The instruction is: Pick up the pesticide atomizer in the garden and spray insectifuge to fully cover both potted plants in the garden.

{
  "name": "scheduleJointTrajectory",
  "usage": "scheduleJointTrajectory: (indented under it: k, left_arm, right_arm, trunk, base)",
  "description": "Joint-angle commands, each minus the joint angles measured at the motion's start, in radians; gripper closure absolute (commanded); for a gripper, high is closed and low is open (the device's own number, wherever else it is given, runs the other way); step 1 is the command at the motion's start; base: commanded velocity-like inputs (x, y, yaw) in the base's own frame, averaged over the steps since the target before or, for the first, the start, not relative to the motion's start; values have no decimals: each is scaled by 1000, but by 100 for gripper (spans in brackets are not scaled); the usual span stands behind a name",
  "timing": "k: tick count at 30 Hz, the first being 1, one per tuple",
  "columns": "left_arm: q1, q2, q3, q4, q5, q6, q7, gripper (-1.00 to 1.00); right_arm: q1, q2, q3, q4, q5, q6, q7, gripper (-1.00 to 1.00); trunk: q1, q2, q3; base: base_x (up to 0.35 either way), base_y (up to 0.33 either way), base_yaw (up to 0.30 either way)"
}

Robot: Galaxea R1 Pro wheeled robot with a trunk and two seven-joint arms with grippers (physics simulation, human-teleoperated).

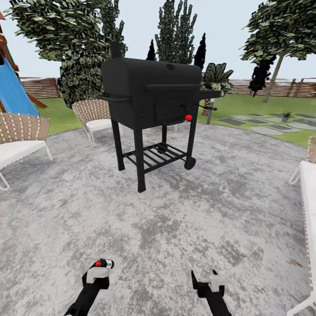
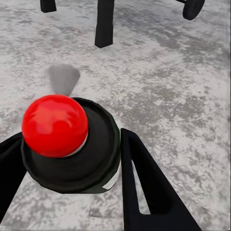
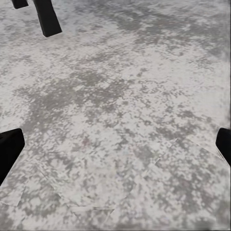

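My left gripper (image 1: 99,268) is shut on the pesticide atomizer (image 1: 104,263), low over the grey patio. In the left wrist view the atomizer (image 2: 77,154) sits between the black fingers (image 2: 144,183), showing its round dark end with a red knob on it and a sliver of white body. My right gripper (image 1: 205,277) hangs open beside it, holding nothing; its two fingertips (image 3: 9,149) stand far apart over bare paving. Far off at the right, one small potted plant (image 1: 286,116) stands among the stepping stones on the lawn. The other potted plant is out of view.
A black barbecue grill (image 1: 151,96) on legs stands straight ahead on the patio (image 1: 175,219). Wicker chairs (image 1: 19,136) are at the left, a white lounger (image 1: 309,184) at the right edge. Stepping stones (image 1: 267,130), a palm (image 1: 217,79) and the fence (image 1: 281,90) lie beyond.
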Motion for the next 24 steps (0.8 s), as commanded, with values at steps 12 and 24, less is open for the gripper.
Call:
scheduleJointTrajectory:
  k: [12, 24]
  left_arm:
    - [-1, -1, 8, 5, -10, -5, -7, 100]
    - [-1, -1, 8, 2, -10, -5, -8, 100]
  right_arm:
    - [-1, 2, 4, 3, -12, -4, 3, -100]
    - [-1, -1, 5, 1, -136, -4, 5, -100]
  trunk:
    - [0, 0, -1]
    - [0, 0, -1]
  base:
    - [122, 24, -283]
    - [320, 100, -300]
